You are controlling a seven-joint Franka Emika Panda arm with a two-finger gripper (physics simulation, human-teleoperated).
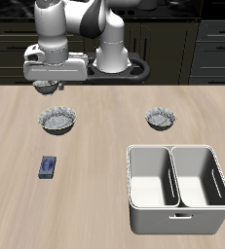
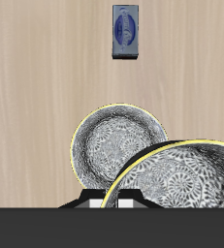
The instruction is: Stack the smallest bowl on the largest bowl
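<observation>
My gripper (image 1: pixel 43 88) is shut on the rim of the smallest bowl (image 1: pixel 44 90), a small speckled grey-white bowl held above the table, a little farther back than the largest bowl (image 1: pixel 58 119). The largest bowl stands upright on the table with a thin smooth rim. In the wrist view the held bowl (image 2: pixel 176 179) looms close and covers part of the largest bowl (image 2: pixel 109 145) below it. My gripper (image 2: pixel 109 201) shows there as a dark band across the bottom, with its two fingertips at the held bowl's rim.
The medium speckled bowl (image 1: pixel 162 119) stands on the table at the same depth as the largest bowl. A white two-compartment caddy (image 1: pixel 133 190) sits near the front edge. A small blue box (image 1: pixel 48 167) lies in front of the largest bowl and also shows in the wrist view (image 2: pixel 126 31).
</observation>
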